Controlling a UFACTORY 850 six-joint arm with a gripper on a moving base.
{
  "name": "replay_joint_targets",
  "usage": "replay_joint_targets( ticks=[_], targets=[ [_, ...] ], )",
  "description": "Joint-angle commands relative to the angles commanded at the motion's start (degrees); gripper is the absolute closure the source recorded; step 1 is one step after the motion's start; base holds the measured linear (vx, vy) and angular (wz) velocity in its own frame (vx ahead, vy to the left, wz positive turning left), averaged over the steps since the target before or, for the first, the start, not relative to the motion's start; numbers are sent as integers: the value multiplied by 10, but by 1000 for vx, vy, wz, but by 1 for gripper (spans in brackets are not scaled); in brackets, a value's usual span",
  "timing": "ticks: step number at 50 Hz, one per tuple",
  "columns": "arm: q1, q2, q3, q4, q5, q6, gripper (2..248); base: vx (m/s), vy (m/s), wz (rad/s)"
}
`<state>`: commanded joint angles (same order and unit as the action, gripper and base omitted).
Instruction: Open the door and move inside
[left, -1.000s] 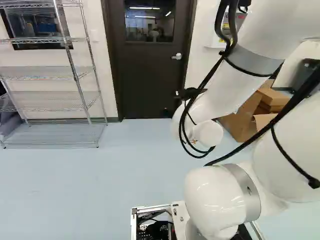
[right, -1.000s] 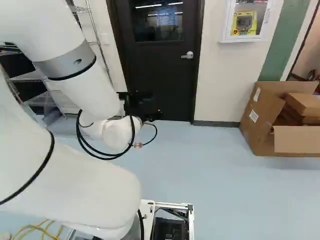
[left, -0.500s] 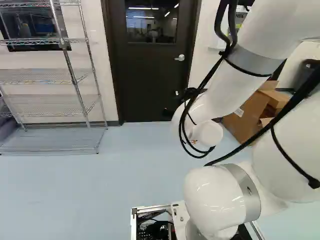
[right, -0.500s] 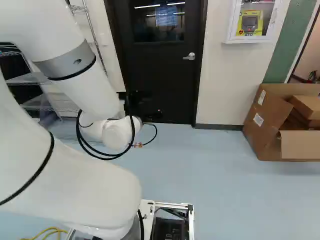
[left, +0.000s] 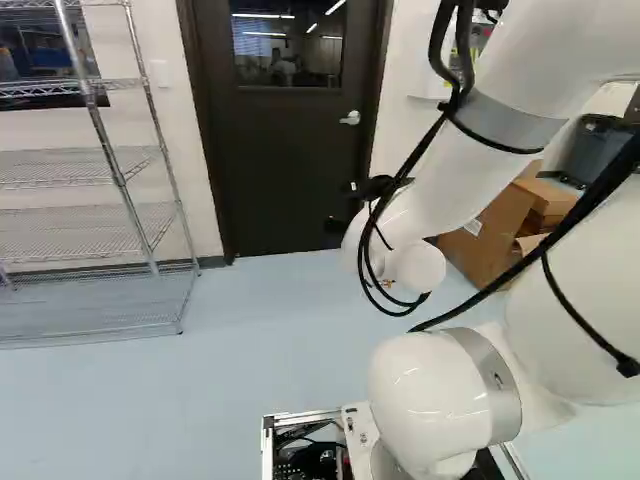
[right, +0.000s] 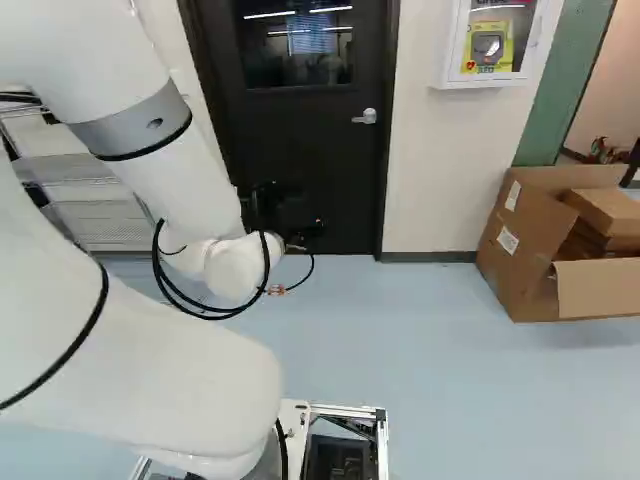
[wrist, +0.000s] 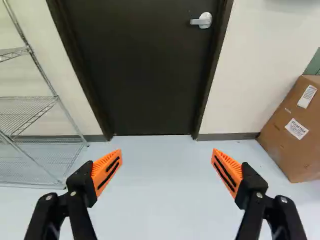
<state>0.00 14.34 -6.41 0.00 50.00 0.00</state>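
Door (right: 300, 160), dark and closed, upper middle of the right base view, with a silver lever handle (right: 368, 117) along its right side. I have the white arm (right: 175, 175) reaching low toward it; the gripper (wrist: 166, 154) is spread wide with nothing between its fingers, presumably so it can take the lever once I drive closer and raise it. The handle is ahead of the gripper, well apart.

Wire shelving (left: 85, 235) stands against the wall at the left of the left base view and could catch the base or arm if I swing that way. An open cardboard box (right: 518, 240), at the right of the right base view, limits the other side. A white wall cabinet (right: 447, 55) hangs upper right.
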Motion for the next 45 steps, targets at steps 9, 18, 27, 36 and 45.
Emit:
replay_joint_targets(
  ticks=[9,18,27,36,45],
  targets=[
    [0,0,0,0,0,0,3,206,32,-251],
    [0,0,0,0,0,0,3,208,62,-130],
    [0,0,0,0,0,0,3,209,91,-40],
    [0,0,0,0,0,0,3,208,89,-37],
    [0,0,0,0,0,0,3,211,72,-21]
  ],
)
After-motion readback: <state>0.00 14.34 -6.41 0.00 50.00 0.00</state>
